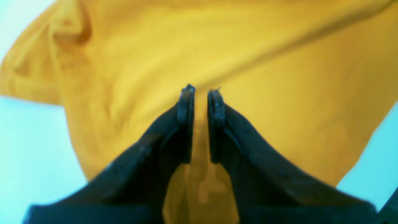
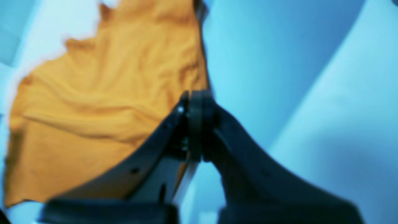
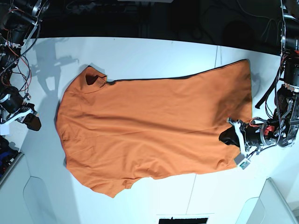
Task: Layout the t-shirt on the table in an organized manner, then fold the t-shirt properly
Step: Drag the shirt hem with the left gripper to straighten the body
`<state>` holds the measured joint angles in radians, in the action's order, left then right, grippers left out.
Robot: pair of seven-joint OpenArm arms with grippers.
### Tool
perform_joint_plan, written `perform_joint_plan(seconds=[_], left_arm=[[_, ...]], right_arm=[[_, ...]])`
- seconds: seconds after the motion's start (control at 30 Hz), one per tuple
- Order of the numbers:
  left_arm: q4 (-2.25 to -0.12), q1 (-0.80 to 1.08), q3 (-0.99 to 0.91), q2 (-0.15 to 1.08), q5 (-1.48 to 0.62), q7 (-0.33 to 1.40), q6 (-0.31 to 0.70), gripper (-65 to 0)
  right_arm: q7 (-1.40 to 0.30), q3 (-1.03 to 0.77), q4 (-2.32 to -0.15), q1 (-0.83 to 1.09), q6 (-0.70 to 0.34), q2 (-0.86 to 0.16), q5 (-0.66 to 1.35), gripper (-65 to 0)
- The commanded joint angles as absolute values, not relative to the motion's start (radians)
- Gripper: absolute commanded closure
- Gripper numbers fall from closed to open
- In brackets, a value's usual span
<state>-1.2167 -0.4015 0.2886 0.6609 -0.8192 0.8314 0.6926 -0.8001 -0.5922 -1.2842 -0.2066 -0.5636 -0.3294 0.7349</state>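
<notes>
Left gripper (image 3: 230,135), jaws near closed, hovers over shirt (image 3: 149,126) near hem; right gripper (image 3: 35,122) shut, empty, parked clear.

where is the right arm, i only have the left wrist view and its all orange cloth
Observer: The right gripper is off the t-shirt, over bare table beside the end opposite yours.
Operator: holding anything
Observer: No. The right wrist view shows its jaws shut with nothing between them.
Operator: where on the shirt am i then
Observer: The left gripper is at the straight edge on the base view's right. The shirt lies mostly spread out across the table.
</notes>
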Motion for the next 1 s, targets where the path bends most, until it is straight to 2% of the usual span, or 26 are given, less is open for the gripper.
perform_joint_plan(seconds=[0.0,0.2,0.47,0.77,0.97], left_arm=[[-1.257,-0.395,0.282,0.683,-0.836,0.821,0.698,-9.5],[-1.378,-0.204,0.255,0.697,-0.833,0.820,0.698,-9.5],[-1.435,-0.024,0.106,0.695,-0.815,0.809,0.698,-9.5],[-1.433,0.008,0.095,0.696,-0.722,0.760,0.698,-9.5],[-1.433,0.008,0.095,0.695,-0.720,0.736,0.698,-9.5]], right_arm=[[-0.804,-0.609,-1.303,-0.197,-0.581,-0.347,0.764,0.0],[-0.809,-0.607,-1.305,-0.052,-0.593,-0.340,0.838,0.0],[-0.809,-0.607,-1.345,0.045,-0.599,-0.282,0.857,0.0],[-0.801,-0.601,-1.512,0.034,-0.599,-0.177,0.826,0.0],[-0.681,-0.471,-1.493,-0.048,-0.598,-0.149,0.628,0.0]])
